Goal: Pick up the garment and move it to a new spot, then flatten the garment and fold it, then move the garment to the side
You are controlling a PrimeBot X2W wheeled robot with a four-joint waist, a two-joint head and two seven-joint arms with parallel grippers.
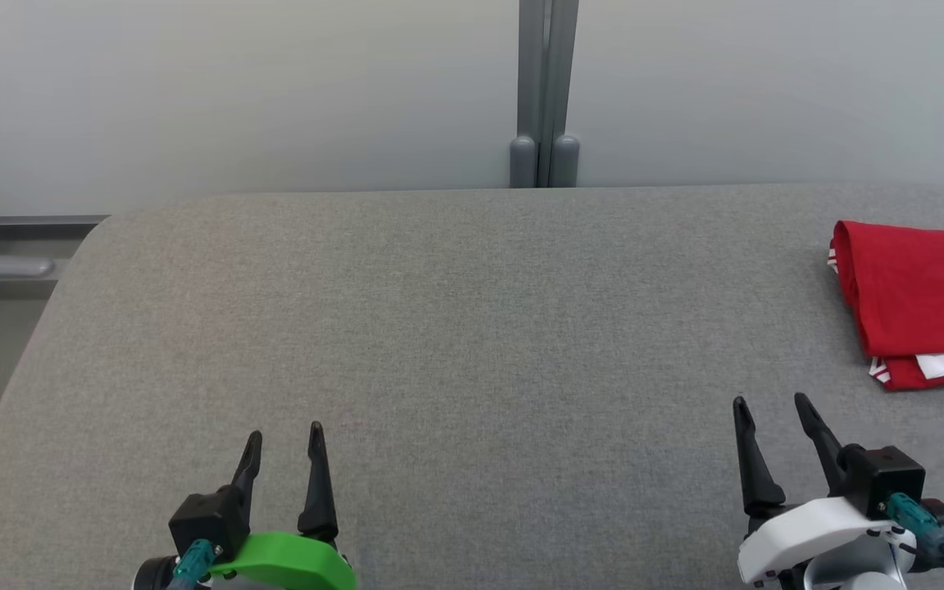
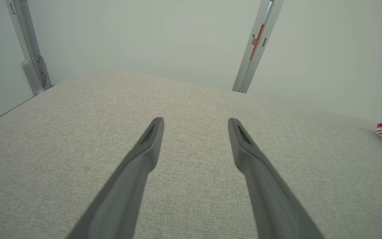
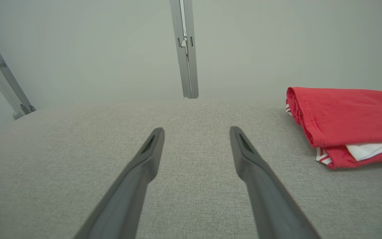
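Left pincer (image 1: pixel 284 432) and right pincer (image 1: pixel 770 401) hover wide open and empty at the near edge of the grey tabletop (image 1: pixel 439 311), the red garment (image 1: pixel 919 295) lies folded far right, seemingly set aside, else the right pincer must reach for it.

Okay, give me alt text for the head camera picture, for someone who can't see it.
A folded red garment with white trim lies at the right edge of a grey padded table. It is apart from the robot's left hand and right hand, which sit open and empty near the bottom, pointing up the view.
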